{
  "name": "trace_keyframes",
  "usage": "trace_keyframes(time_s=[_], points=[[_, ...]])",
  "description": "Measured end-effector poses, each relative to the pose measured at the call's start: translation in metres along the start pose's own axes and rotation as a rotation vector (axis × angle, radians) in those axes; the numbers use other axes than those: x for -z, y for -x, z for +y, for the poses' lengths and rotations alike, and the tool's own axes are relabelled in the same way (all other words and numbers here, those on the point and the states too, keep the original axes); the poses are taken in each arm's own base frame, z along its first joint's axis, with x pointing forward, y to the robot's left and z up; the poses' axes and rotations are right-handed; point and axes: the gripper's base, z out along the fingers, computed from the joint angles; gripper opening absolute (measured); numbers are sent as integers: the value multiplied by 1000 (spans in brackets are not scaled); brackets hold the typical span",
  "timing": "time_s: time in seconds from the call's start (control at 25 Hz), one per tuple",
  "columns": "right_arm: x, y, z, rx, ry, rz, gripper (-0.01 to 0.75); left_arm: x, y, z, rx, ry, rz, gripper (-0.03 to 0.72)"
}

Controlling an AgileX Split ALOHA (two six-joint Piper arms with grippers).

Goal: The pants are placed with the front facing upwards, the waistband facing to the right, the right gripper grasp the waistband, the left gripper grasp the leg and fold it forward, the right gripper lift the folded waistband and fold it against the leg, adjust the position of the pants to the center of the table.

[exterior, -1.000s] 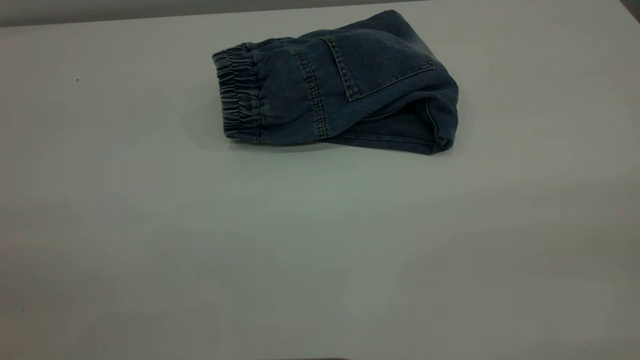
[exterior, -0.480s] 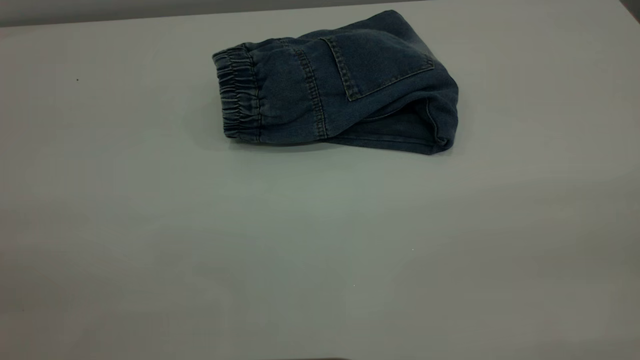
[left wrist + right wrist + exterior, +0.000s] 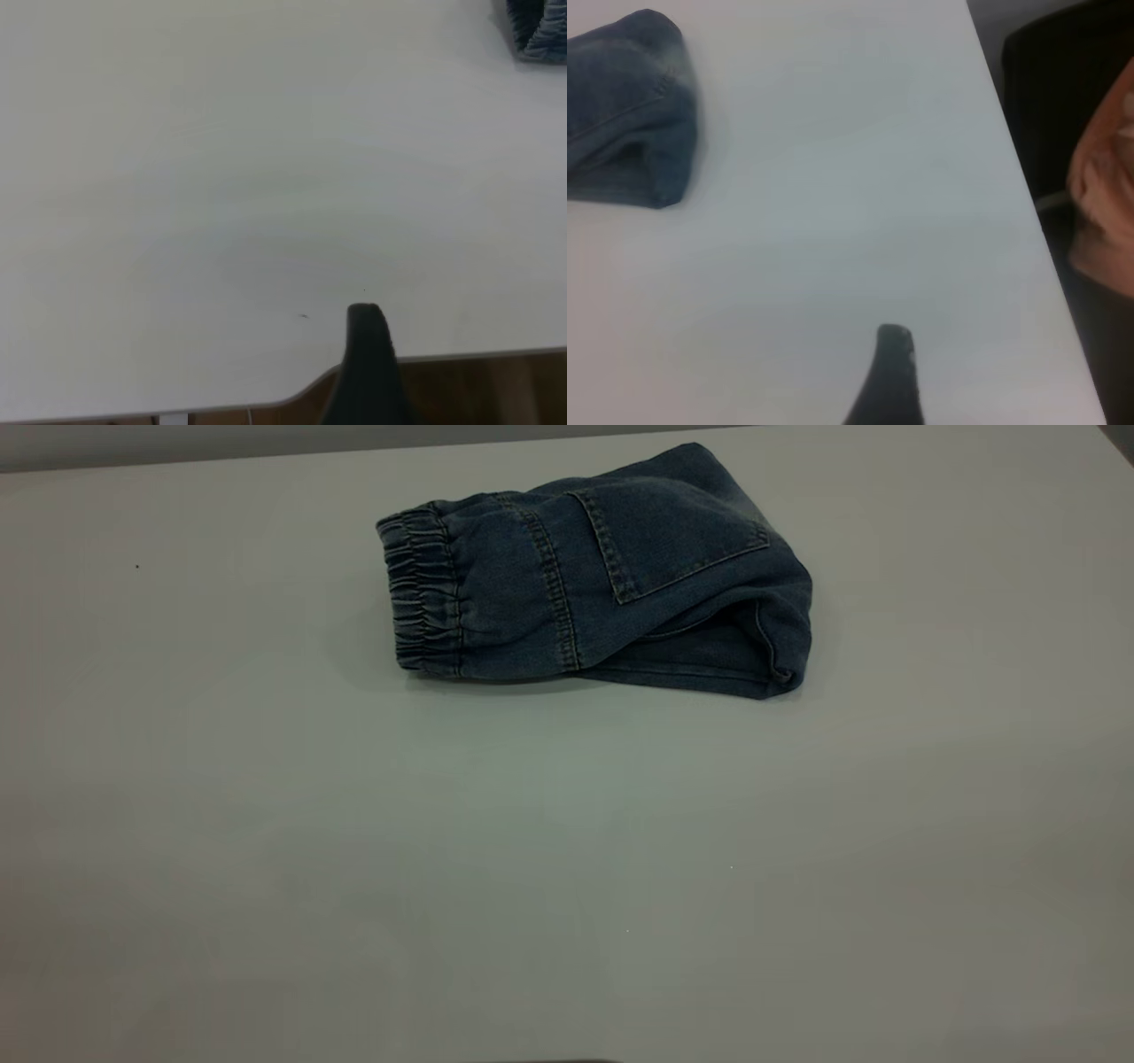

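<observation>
Beside the folded pants (image 3: 594, 580) on the table (image 3: 567, 850), both claws are open.

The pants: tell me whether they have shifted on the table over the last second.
No. The pants lie at the same spot on the table, their waistband equally far from the table's far edge.

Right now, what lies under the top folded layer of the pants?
Under the pants' pocketed top layer, a lower denim layer shows at the right fold, on the table. Everything deeper is covered.
</observation>
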Motion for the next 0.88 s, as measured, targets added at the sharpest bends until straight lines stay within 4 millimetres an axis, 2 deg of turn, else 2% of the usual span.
trace_keyframes(time_s=[0.24,0.88], points=[[0,0,6,65,65,0,568,0,0,0,0,0,0,496],[0,0,6,73,70,0,568,0,0,0,0,0,0,496]])
